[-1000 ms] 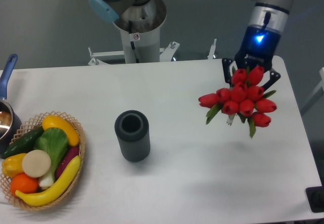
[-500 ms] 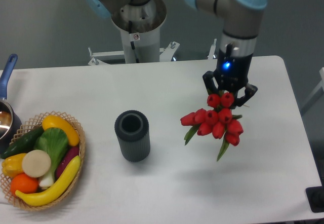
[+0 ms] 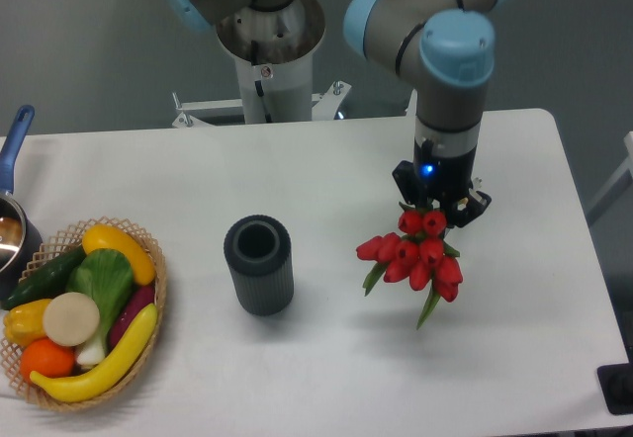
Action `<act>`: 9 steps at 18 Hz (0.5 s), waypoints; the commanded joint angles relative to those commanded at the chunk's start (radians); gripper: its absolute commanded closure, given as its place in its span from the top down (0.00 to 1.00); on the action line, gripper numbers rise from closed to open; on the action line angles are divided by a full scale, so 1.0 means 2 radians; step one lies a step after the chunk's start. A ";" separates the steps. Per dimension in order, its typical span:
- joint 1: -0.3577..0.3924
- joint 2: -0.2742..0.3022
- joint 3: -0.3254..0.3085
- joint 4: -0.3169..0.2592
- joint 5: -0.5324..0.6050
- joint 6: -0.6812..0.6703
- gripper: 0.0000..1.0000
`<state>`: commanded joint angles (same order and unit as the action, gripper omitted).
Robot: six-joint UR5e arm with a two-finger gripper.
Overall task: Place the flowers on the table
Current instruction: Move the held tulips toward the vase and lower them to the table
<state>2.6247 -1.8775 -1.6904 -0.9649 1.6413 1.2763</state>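
My gripper (image 3: 436, 203) is clenched on the flowers (image 3: 416, 256), whose red heads hang below it over the right part of the table (image 3: 326, 175). The dark ribbed vase (image 3: 259, 264) stands upright to their left, apart from them. The basket of vegetables (image 3: 81, 311) and a pot (image 3: 14, 221) sit at the far left edge.

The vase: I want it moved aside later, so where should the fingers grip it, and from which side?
Probably the ribbed side wall of the vase, near the top, coming from above with one finger on each side. It stands upright and alone, with bare table all round, and its ribs should help against slipping. The gripper is busy with the flowers now.
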 joint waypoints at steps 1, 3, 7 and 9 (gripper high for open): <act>-0.001 -0.005 0.000 0.001 0.005 0.000 0.34; -0.002 -0.023 0.008 0.000 0.016 0.001 0.34; -0.024 -0.067 0.030 -0.001 0.080 0.002 0.34; -0.028 -0.081 0.033 0.002 0.085 0.000 0.34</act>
<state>2.5679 -2.0401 -1.6245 -0.9618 1.8117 1.2763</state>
